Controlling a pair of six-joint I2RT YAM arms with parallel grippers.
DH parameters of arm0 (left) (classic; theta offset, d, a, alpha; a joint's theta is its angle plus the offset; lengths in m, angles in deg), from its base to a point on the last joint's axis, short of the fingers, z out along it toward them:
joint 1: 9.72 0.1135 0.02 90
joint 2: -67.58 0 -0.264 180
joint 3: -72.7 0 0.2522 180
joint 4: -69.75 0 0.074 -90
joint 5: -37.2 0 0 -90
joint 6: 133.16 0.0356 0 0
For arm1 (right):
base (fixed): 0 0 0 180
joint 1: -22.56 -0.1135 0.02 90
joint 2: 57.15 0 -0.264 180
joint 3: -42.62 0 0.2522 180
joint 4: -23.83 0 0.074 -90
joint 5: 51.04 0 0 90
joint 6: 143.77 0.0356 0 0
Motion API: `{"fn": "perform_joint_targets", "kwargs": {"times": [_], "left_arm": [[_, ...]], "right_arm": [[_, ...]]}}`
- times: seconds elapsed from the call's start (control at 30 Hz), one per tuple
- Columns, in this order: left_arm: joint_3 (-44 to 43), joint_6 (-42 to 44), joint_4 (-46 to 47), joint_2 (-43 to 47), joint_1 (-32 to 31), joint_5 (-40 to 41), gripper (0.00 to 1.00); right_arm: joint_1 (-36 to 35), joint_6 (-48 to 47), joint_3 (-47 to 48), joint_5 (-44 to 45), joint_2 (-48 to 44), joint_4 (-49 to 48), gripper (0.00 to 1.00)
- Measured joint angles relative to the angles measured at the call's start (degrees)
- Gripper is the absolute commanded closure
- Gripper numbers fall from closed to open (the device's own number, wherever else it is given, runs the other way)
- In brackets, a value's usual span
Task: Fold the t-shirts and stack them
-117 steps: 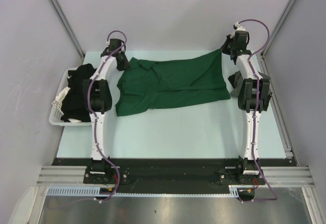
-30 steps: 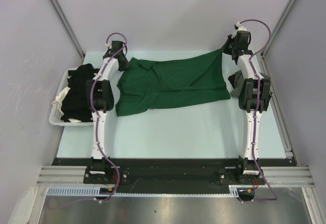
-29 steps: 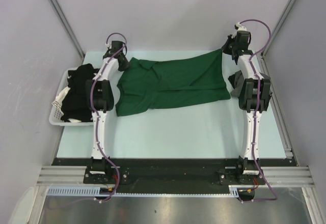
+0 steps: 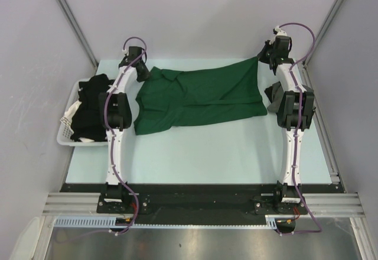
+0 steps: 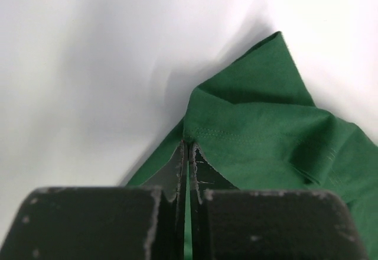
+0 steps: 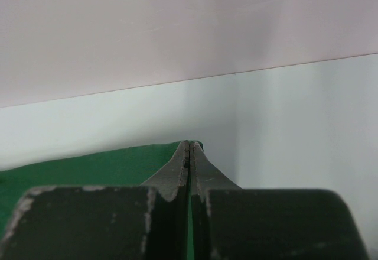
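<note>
Green t-shirt: left fingers just closed on its far-left corner, right fingers grip the far-right; fold can likely start

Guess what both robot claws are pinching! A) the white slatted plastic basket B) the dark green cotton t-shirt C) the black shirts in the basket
B: the left gripper and the right gripper are each shut on an edge of the dark green cotton t-shirt, with green cloth showing at their tips.
</note>
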Motion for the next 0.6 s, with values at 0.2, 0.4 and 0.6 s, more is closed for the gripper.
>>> {"fn": "perform_joint_targets", "kwargs": {"times": [0.2,0.4,0.6], "left_arm": [[0.00,0.94,-1.18,2.89,0.00,-0.02,1.00],[0.00,1.57,-2.12,5.09,0.17,-0.04,1.00],[-0.02,2.67,-3.52,6.01,0.48,-0.09,1.00]], "right_arm": [[0.00,-0.26,0.00,0.17,0.00,0.07,1.00],[0.02,-1.22,0.00,1.11,0.00,0.81,1.00],[0.24,-2.14,-0.04,2.43,0.00,1.81,1.00]]}}
